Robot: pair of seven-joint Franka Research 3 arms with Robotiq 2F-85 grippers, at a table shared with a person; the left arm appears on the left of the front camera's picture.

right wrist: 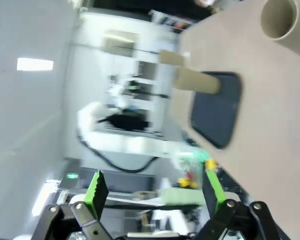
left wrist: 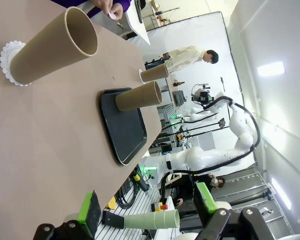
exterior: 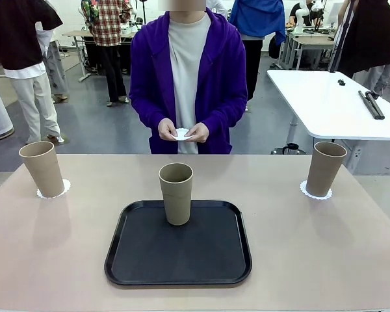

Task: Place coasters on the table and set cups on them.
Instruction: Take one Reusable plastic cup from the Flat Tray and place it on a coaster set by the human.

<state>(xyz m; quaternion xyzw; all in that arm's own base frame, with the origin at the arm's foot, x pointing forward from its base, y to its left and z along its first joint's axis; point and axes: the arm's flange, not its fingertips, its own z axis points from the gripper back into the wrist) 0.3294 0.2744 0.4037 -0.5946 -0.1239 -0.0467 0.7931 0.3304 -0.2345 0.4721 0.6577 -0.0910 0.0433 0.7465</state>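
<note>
- Left gripper [left wrist: 146,202]: jaws spread wide at the bottom of its wrist view, holding nothing.
- Right gripper [right wrist: 155,184]: jaws equally wide, empty.
- Three tall tapered khaki-tan tumblers stand upright, long axes vertical, mouths up.
- The left cup [exterior: 42,168] and right cup [exterior: 325,168] sit on round white lacy paper doilies, the left coaster [exterior: 65,188] and right coaster [exterior: 307,191], at the front view's left and right.
- The middle cup [exterior: 176,192] stands on the black square tray [exterior: 182,260], lower centre of the beige table [exterior: 312,253].
- The person's hands [exterior: 198,133], upper centre, hold the third coaster [exterior: 181,134].
</note>
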